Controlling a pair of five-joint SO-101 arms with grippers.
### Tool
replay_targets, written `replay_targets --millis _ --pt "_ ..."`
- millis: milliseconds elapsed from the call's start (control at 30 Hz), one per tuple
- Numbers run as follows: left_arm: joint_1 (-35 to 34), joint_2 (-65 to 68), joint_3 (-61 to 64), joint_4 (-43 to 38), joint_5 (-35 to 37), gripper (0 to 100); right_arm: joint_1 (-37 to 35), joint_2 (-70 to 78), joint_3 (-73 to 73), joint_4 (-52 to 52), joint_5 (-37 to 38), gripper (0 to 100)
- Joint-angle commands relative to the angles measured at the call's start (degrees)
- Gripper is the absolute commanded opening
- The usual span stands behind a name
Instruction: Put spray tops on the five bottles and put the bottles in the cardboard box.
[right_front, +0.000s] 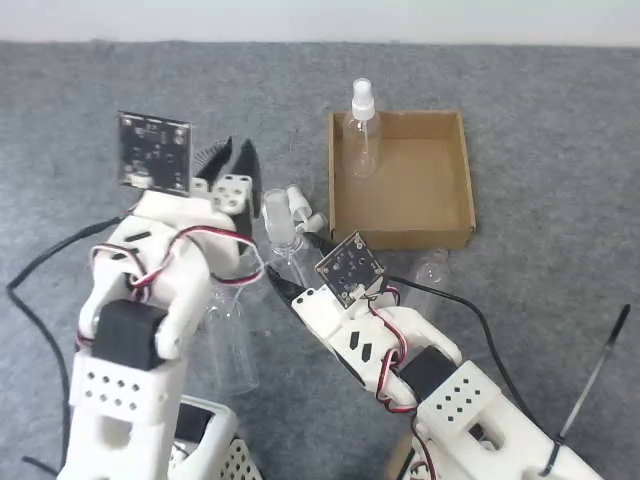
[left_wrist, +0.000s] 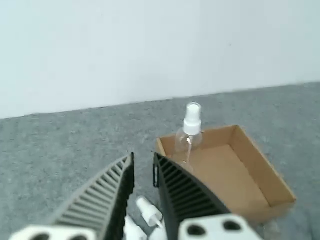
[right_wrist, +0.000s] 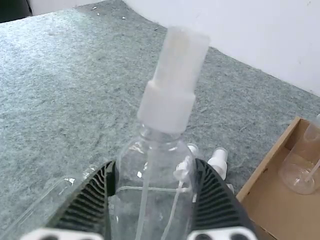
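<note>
- The right gripper is clamped on the body of a clear bottle, held upright. A white spray top sits on its neck, with the tube hanging down inside.
- I cannot tell whether that top is fully screwed down. It looks a little tilted, so it should be seated firmly before the bottle travels.
- The step in hand looks like tightening the top with the left gripper while the right holds this bottle still. The grip should stay low on the body and the bottle level. It should then go down in the bare part of the box floor, away from the capped bottle already there.
- Two bare bottles lie on the mat close to the arms, one of them just in front of the box.
- Loose spray tops lie just beyond the held bottle, between the two grippers.
- The left gripper hangs to the left of them with a narrow gap between its jaws, holding nothing.
- The cardboard box stands farther off. One capped bottle stands upright in its far corner.
- The white perforated piece by the left arm's base is part of the arm.
- The surface is a grey felt mat, and a plain pale wall stands behind it.
</note>
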Motion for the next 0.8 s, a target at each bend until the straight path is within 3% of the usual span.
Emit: replay_targets --millis 0,167,367,567,767 --pt "2.11 0.62 3.12 -0.18 -0.35 5 0.22 -2.42 -0.88 -1.36 -0.53 0.6" --pt "1.93 -0.09 10.15 0.09 -0.44 5 0.57 -2.42 -0.88 -1.36 -0.62 0.6" --pt "1.93 -0.09 10.59 0.97 0.00 5 5.49 -2.42 -1.23 -1.45 -0.79 0.6" --pt "3.78 -0.09 9.36 0.88 -0.09 6 4.26 -2.42 -1.14 -1.45 -0.79 0.6" --pt "-4.66 -4.48 5.49 5.19 -0.26 9 6.02 -2.42 -1.58 -1.45 -0.79 0.6"
